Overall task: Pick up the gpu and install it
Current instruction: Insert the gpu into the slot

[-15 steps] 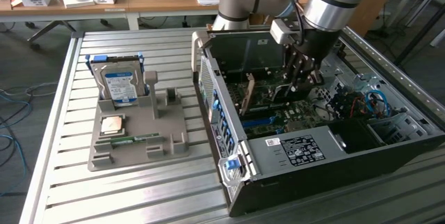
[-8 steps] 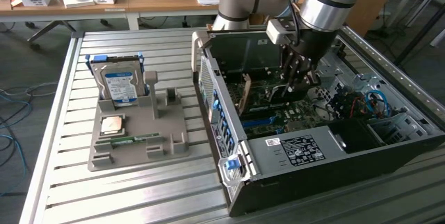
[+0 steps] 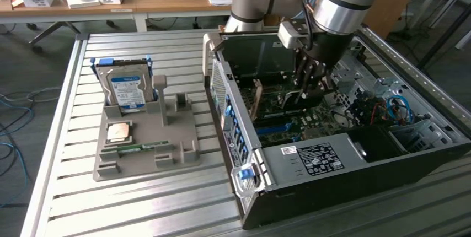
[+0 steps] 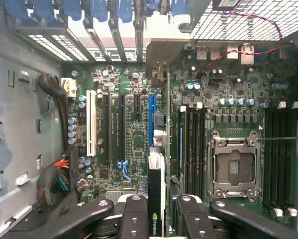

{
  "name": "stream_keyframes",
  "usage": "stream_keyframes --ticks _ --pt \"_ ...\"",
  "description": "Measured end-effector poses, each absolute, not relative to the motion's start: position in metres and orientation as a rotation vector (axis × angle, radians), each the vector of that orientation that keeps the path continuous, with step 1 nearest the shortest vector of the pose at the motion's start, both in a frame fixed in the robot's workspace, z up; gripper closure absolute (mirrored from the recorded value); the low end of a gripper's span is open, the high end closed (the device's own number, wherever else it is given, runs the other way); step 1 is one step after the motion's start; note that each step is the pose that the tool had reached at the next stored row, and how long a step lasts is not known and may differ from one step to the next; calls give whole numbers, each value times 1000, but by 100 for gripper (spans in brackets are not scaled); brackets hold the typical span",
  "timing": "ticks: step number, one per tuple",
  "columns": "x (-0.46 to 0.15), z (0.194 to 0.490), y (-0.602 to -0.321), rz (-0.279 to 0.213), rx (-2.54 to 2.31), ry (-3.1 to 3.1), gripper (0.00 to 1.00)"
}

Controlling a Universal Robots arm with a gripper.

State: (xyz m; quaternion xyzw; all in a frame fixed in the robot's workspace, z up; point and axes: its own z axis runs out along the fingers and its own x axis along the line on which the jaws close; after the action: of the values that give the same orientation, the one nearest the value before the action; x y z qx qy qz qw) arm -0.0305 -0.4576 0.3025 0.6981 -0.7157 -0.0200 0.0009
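My gripper (image 4: 156, 219) is inside the open computer case (image 3: 346, 168), low over the motherboard (image 4: 129, 134). Its black fingers (image 4: 134, 214) are shut on the gpu (image 4: 156, 199), a thin dark card seen edge-on with a green logo between the pads. The card runs along the blue slot (image 4: 152, 114), with its metal bracket end toward the case's rear openings. Whether it sits in the slot I cannot tell. In the exterior view the gripper (image 3: 308, 82) points down into the case, with the gpu (image 3: 290, 98) under it.
The empty CPU socket (image 4: 233, 167) and black memory slots lie beside the card. A cable bundle (image 4: 59, 174) hangs by the case wall. Outside, a grey tray (image 3: 147, 154) holds a hard drive (image 3: 127, 88), a CPU (image 3: 119, 132) and a RAM stick (image 3: 136, 147).
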Motion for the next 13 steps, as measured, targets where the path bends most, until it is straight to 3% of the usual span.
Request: stream_keyframes --ticks 13 --pt "-32 288 -458 -63 2193 -2247 73"
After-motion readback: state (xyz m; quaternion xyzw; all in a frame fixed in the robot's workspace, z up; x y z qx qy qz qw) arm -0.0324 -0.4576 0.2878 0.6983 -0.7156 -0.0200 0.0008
